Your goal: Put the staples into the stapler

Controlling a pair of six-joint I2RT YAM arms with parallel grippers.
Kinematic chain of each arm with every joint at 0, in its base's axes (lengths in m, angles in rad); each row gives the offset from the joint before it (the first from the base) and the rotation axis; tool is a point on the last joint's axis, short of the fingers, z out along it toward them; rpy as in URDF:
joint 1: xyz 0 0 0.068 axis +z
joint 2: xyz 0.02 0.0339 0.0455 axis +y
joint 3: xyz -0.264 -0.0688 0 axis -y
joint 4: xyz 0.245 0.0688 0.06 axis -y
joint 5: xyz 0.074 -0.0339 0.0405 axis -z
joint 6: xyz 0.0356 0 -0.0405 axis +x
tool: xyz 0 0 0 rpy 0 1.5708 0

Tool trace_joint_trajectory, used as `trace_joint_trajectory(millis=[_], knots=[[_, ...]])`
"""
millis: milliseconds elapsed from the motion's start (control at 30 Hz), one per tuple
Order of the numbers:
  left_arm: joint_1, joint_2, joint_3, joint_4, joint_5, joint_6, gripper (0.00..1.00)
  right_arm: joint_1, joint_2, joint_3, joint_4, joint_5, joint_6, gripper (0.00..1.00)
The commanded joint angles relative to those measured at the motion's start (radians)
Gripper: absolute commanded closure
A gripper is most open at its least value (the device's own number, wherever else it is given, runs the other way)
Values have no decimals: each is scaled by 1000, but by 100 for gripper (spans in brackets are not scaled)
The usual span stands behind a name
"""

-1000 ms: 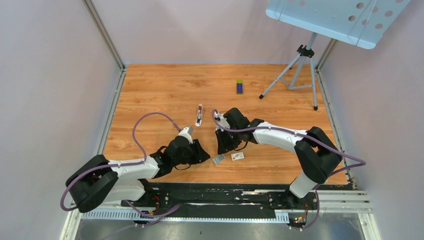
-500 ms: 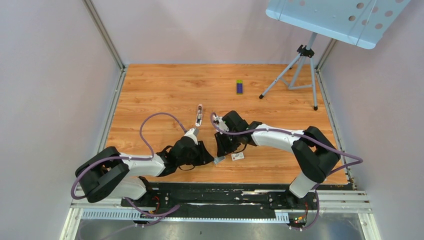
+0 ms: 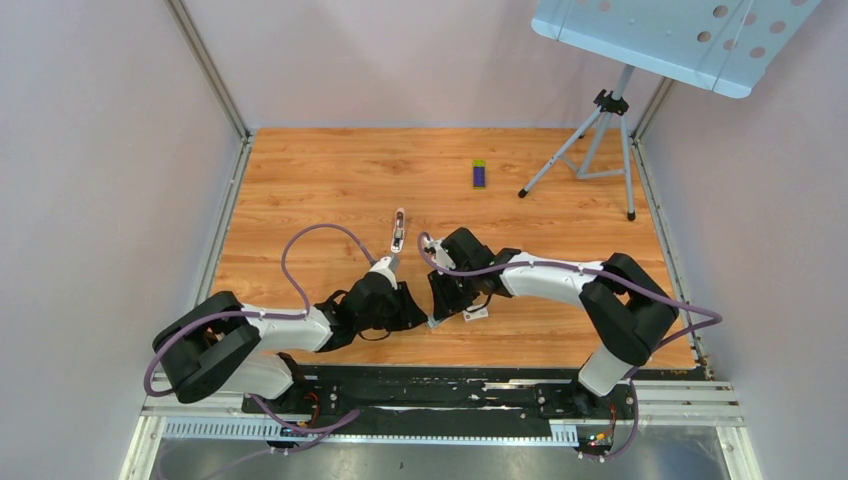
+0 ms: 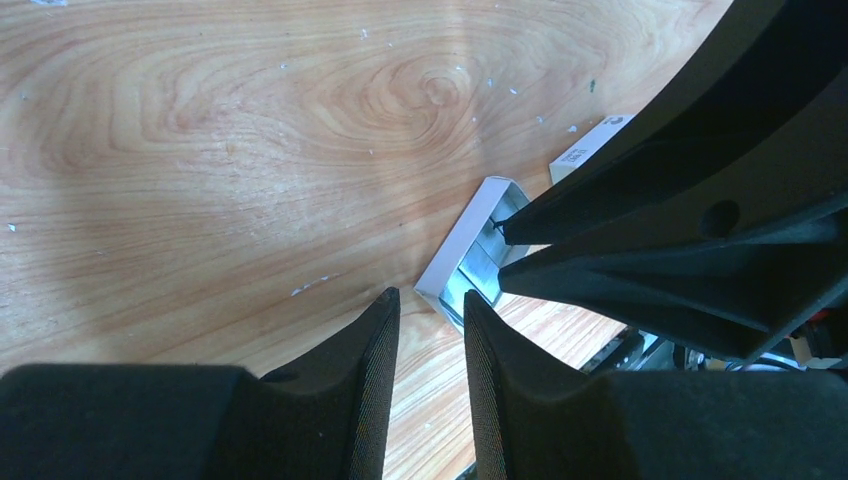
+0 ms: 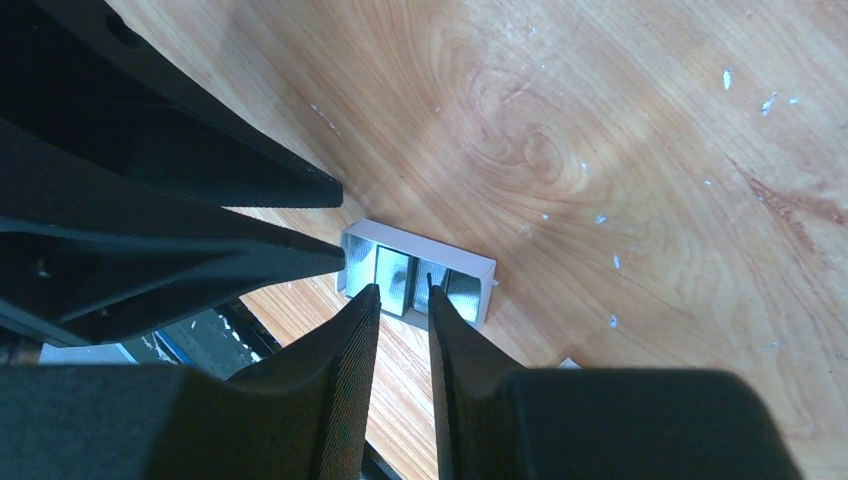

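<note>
Staples (image 5: 410,280): grey strips in shallow white tray (image 5: 425,243), resting on surface (image 3: 330,180) toward near side, between both claws. Stapler (image 3: 398,231) farther off, well apart. Left claw (image 4: 428,300), right claw (image 5: 403,297): fingers narrowly apart, empty, left tips at tray edge, right tips over strips. Suggested: one claw steadies tray wall, other straddles one strip, closes gently, lifts level.
</note>
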Motion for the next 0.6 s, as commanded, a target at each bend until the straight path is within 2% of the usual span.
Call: trace_joint_trajectory(millis=[0, 300, 567], knots=[[-8, 27, 32, -9, -23, 18, 68, 19, 22, -5, 7, 14, 13, 72], [-10, 51, 44, -14, -11, 25, 69, 23, 41, -9, 35, 14, 27, 73], [-10, 83, 51, -4, -5, 25, 75, 26, 42, -6, 42, 4, 30, 73]])
